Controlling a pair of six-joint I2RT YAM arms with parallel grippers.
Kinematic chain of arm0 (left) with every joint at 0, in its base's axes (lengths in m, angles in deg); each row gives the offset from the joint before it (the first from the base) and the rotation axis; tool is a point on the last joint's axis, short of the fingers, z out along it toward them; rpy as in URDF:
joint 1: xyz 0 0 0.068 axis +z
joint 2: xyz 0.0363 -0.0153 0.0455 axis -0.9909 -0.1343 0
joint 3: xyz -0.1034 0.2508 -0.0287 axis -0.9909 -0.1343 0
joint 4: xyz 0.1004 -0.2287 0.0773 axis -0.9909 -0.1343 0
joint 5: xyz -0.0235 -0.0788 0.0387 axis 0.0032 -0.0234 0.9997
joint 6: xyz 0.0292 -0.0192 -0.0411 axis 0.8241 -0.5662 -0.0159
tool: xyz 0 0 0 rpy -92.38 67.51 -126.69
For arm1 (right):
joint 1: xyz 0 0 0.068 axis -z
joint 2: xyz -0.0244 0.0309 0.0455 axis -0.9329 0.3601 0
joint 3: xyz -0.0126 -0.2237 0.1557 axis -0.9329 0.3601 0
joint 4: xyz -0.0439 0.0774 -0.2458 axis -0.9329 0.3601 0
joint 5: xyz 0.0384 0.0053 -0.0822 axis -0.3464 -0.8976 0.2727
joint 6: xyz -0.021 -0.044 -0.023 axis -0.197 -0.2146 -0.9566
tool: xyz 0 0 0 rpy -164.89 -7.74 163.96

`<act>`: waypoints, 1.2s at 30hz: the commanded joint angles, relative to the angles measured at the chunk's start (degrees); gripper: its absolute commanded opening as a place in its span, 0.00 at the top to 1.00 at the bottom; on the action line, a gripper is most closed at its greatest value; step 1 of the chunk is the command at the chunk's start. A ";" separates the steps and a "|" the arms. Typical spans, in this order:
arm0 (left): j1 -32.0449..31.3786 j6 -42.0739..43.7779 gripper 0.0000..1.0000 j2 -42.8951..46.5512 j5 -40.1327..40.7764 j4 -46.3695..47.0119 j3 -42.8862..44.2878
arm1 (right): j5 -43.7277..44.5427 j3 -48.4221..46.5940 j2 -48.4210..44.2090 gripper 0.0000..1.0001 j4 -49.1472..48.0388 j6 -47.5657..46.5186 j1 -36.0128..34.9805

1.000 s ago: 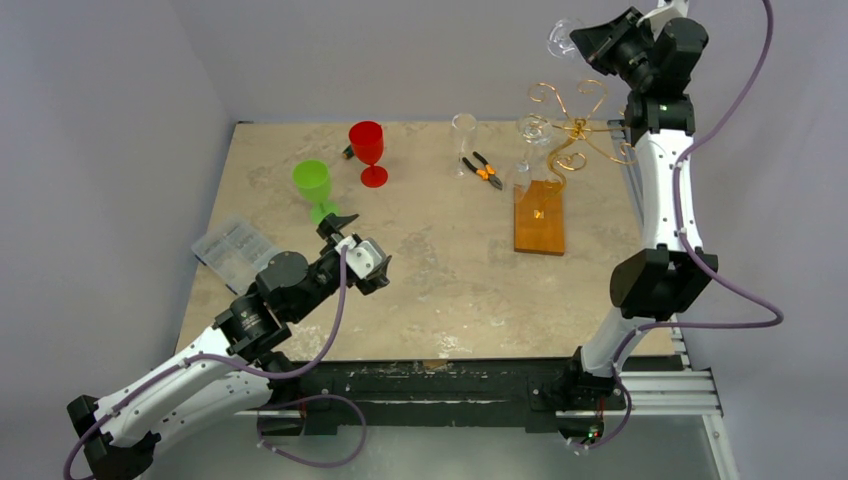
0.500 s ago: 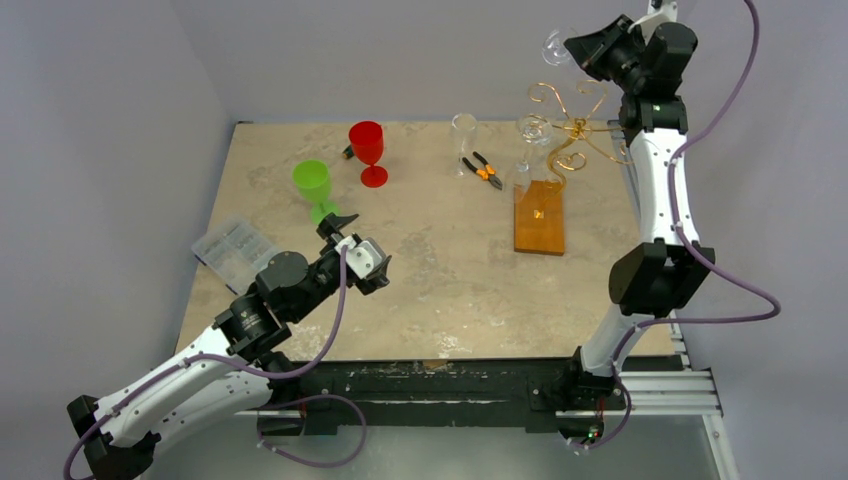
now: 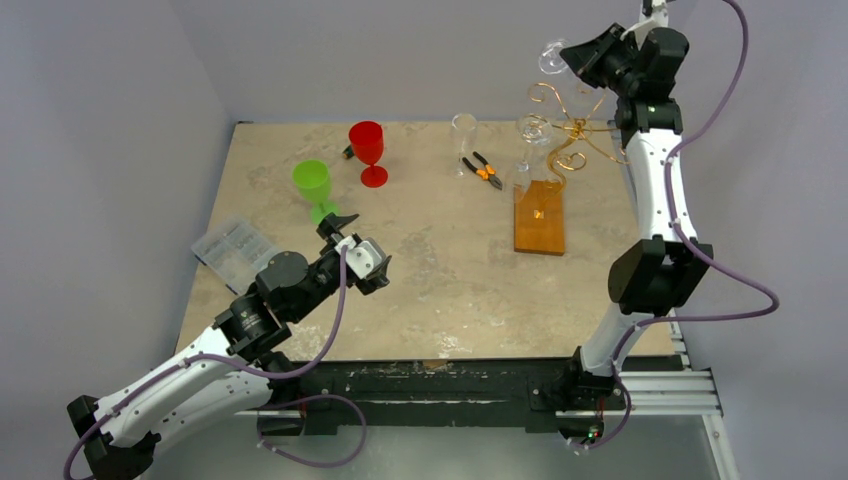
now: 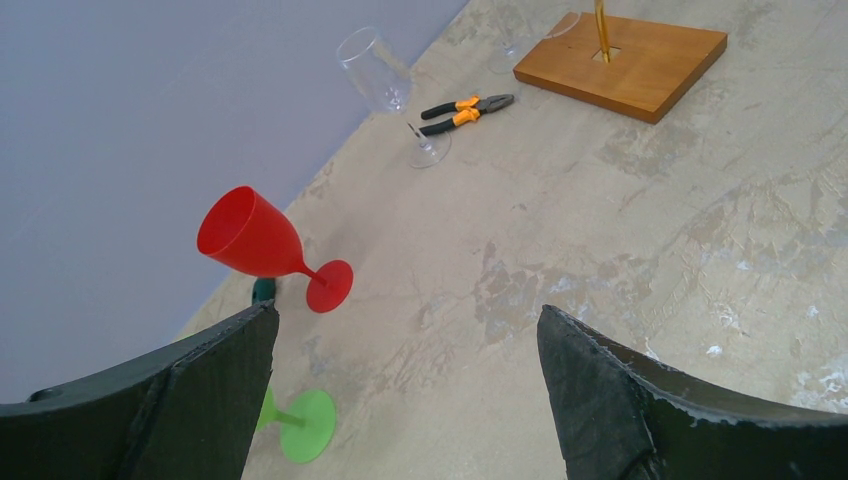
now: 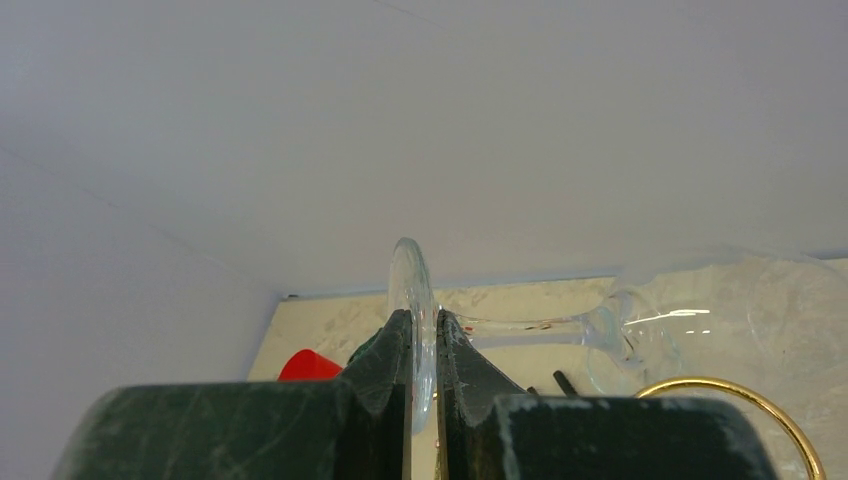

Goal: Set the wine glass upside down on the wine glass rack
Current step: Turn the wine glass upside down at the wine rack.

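Between the left gripper's [image 4: 405, 315] two black fingers [image 4: 180, 390], which stand wide apart and grip nothing, runs the beige stone-patterned table [image 4: 620, 260]. Just beyond the left-hand finger stands a green plastic goblet [image 4: 305, 425], of which only the foot shows from the wrist. A little farther along the same side is a red plastic goblet [image 4: 255, 240]. Farther still, ahead of the gap between the fingers, stands a clear empty glass [image 4: 375, 75] with orange-and-black-handled pliers [image 4: 465, 108] just beside its foot. Farthest off, beyond the right-hand finger, lies the orange-brown wooden base of the thin gold wire wine glass rack [image 4: 625, 60].

Across the table the right gripper [image 5: 420, 325] is raised high, its fingers [image 5: 385, 355] closed tight on the round foot of a clear stemmed wine glass [image 5: 412, 285]. From the fingers the stem runs out sideways to the bowl, so the glass lies on its side in the grip. Beyond and below the fingers curves one gold loop of the rack. From above, the held glass sits over the rack's top curls, apart from them, and another clear glass [image 3: 528, 150] is at the rack's wires.
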 commanded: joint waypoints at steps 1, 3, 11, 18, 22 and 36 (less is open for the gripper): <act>0.30 -0.21 0.03 0.47 -1.38 3.55 -0.11 | 1.44 0.17 -2.33 1.00 -3.16 -1.67 -0.27; 0.30 -0.20 0.03 0.56 -1.38 3.54 -0.11 | 1.48 0.52 -2.51 1.00 -2.95 -1.76 -0.30; 0.30 -0.08 0.03 0.78 -1.35 3.55 -0.11 | 1.38 1.73 -4.05 1.00 -1.95 -1.32 -0.26; 0.29 -0.13 0.03 1.17 -1.39 3.52 -0.20 | 1.33 2.57 -5.24 1.00 -1.30 -1.18 -0.32; 0.30 -0.11 0.03 1.31 -1.39 3.51 -0.25 | 1.42 2.70 -5.70 1.00 -1.15 -1.09 -0.25; 0.30 -0.11 0.03 1.60 -1.48 3.51 -0.20 | 3.15 3.61 -7.09 1.00 0.51 -1.66 -0.25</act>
